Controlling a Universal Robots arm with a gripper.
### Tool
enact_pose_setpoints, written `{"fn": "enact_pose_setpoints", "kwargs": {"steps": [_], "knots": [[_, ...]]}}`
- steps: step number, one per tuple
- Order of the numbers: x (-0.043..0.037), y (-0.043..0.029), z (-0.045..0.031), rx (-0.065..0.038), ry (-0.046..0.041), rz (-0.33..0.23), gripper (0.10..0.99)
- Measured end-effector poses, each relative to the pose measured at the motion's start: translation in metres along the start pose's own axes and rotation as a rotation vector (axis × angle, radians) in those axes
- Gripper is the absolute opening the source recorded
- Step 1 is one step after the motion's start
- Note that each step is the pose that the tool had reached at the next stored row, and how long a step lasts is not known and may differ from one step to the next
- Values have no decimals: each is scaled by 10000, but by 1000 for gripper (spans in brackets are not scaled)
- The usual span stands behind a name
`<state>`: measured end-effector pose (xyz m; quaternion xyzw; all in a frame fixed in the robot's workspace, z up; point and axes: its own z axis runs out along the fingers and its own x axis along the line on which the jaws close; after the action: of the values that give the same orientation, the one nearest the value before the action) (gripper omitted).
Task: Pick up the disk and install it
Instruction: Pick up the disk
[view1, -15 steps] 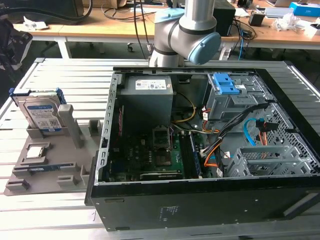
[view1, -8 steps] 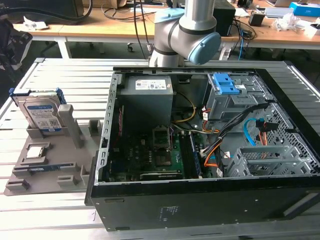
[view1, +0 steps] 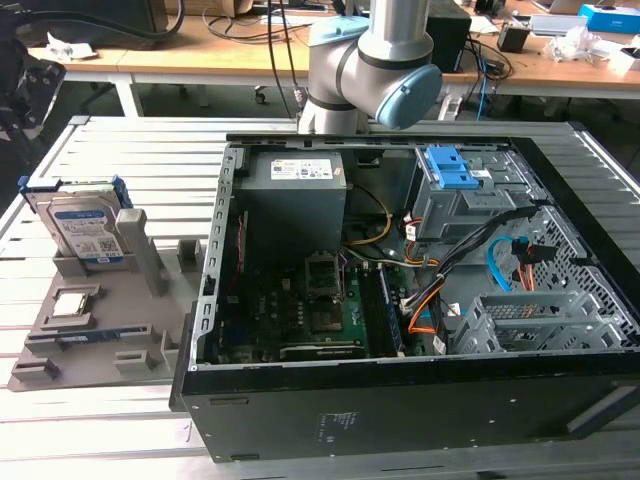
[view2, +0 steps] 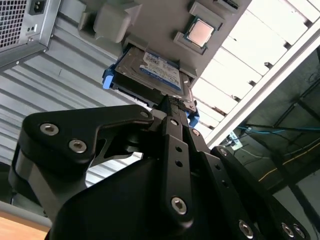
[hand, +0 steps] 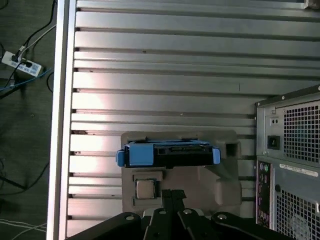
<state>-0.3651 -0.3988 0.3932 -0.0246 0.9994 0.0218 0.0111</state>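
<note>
My claw (hand: 172, 192) is closed and empty, clear of the upright hard drive (hand: 167, 154); I'd open wide and square to its edges.

Open computer case (view1: 400, 420) on slatted metal table (view1: 130, 150). Inside it: power supply (view1: 295, 200), grey drive cage with blue latch (view1: 452, 172). Beside the case, grey tray (view1: 110, 325) carrying processor chip (view1: 72, 305).

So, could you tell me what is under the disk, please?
The disk stands on edge in a slot of the grey holder, on the slatted table. Its bottom edge is hidden by the slot.
</note>
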Motion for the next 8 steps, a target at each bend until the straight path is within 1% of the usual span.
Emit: {"fn": "enact_pose_setpoints", "kwargs": {"steps": [2,5,8], "knots": [[0,0,0,8,14,-332,106],[0,0,-1,25,62,-1376,106],[0,0,0,27,87,-1973,106]]}}
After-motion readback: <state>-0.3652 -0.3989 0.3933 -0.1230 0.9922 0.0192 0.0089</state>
